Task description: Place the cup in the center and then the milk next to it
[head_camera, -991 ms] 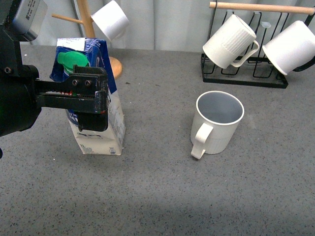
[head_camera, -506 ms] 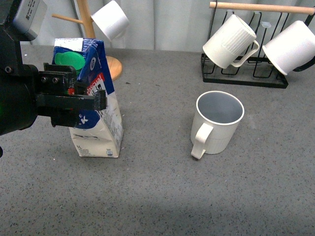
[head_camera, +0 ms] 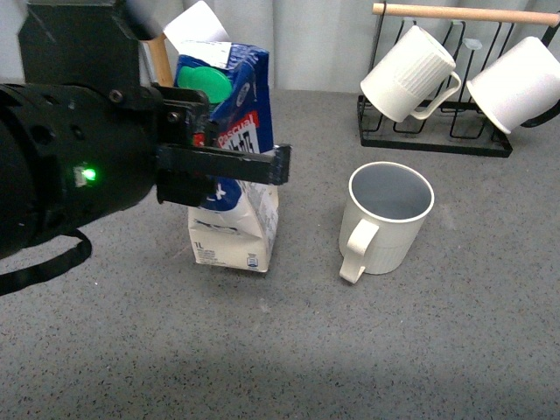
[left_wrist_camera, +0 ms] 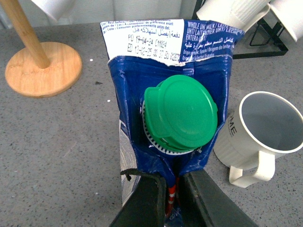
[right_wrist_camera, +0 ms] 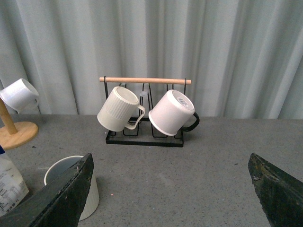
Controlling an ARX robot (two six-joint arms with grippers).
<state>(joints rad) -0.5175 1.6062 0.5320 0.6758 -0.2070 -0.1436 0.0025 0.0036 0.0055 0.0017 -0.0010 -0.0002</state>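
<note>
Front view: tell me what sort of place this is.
Probably a mock kitchen counter in a robot test set-up, not a real home: a grey speckled table backed by a plain curtain, a mug rack and a wooden mug tree, with a cup and milk set out.

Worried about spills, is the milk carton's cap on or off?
On. The green cap sits on the milk carton, plain in the left wrist view.

A pale grey pleated curtain (right_wrist_camera: 142,38) hangs behind the dark grey speckled tabletop (head_camera: 437,350), evenly lit, with soft shadow along its near edge.
</note>
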